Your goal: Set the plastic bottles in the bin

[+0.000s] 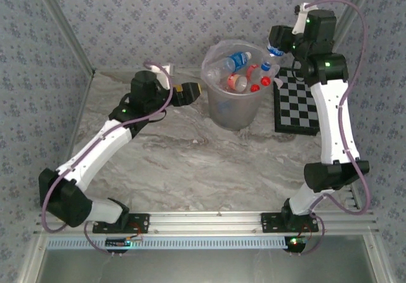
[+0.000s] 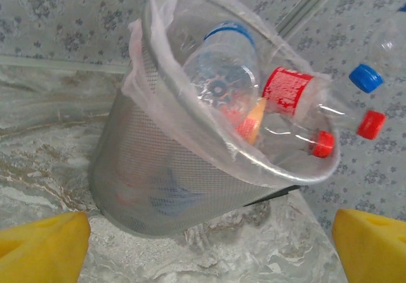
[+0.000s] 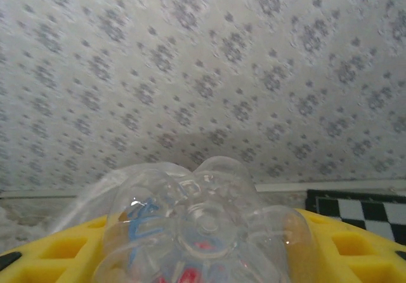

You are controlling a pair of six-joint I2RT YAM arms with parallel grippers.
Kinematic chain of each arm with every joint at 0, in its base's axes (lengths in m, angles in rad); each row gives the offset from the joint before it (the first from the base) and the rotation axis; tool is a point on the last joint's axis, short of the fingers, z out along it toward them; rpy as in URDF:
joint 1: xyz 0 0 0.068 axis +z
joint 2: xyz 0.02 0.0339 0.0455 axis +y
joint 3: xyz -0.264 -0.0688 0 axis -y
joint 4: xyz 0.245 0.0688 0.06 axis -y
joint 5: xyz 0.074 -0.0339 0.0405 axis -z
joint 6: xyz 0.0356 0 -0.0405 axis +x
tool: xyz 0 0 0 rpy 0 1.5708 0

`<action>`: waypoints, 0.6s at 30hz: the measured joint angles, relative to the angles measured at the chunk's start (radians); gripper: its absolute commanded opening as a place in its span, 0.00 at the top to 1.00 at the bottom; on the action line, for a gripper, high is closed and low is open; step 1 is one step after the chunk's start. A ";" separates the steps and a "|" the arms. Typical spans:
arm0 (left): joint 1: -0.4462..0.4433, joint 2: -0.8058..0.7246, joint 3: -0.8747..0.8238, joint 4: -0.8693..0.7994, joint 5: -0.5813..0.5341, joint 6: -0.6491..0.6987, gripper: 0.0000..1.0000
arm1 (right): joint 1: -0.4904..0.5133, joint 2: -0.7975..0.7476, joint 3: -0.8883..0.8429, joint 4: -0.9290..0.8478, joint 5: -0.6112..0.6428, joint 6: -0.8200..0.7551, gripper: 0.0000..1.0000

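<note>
The grey bin [image 1: 233, 102] with its clear bag stands at the middle back of the table and holds several plastic bottles [image 1: 238, 61] with red and blue labels. My right gripper [image 1: 283, 40] hangs above the bin's right rim, shut on a clear bottle [image 1: 274, 48] with its blue cap pointing down. In the right wrist view that bottle's base [image 3: 203, 226] sits between the yellow fingers [image 3: 342, 248]. My left gripper [image 1: 192, 91] is open to the left of the bin, nothing in it. The left wrist view shows the bin [image 2: 158, 181], the bottles in it [image 2: 222, 73] and the held bottle's blue cap [image 2: 366, 78].
A black-and-white checkerboard [image 1: 297, 102] lies flat right of the bin, with its corner [image 3: 361, 207] also in the right wrist view. Patterned walls close in the back and sides. Bare marble tabletop [image 1: 209, 162] spreads between the bin and the arm bases.
</note>
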 measured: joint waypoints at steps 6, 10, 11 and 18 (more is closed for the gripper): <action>0.001 0.127 0.103 -0.012 -0.056 -0.008 0.03 | -0.002 0.010 -0.069 0.043 -0.010 -0.003 0.68; 0.007 0.191 0.165 -0.011 -0.074 -0.032 0.04 | -0.002 -0.011 -0.126 0.101 -0.045 0.022 0.69; 0.007 0.202 0.173 -0.010 -0.074 -0.036 0.05 | -0.002 -0.019 -0.140 0.113 -0.060 0.034 0.69; 0.023 0.301 0.220 -0.013 -0.077 -0.085 0.11 | 0.024 -0.059 -0.241 0.082 -0.196 0.123 0.69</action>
